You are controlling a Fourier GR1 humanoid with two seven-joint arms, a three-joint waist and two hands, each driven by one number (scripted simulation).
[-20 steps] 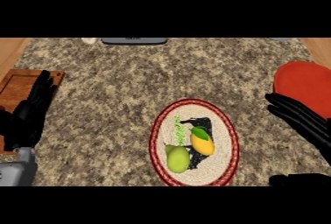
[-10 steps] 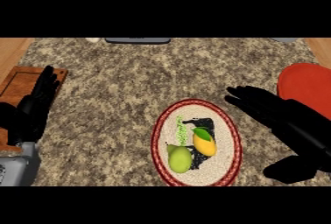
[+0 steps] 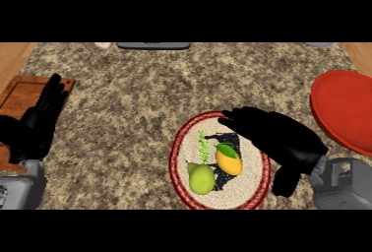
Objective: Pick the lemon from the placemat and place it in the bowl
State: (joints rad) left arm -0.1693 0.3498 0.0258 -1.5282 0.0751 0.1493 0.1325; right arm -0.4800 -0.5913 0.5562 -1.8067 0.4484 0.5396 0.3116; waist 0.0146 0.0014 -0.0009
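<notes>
tabletop is carrying all | red bowl is waiting right of right robot hand | placemat is lying partly beneath it | hand is hovering open, probably readying a grasp | lemon is sitting unheld, just left of its palm

left hand and right hand, 2 total, 1 placemat under right hand, 1 lemon, 1 green fruit, 1 red bowl, 1 wooden board
</notes>
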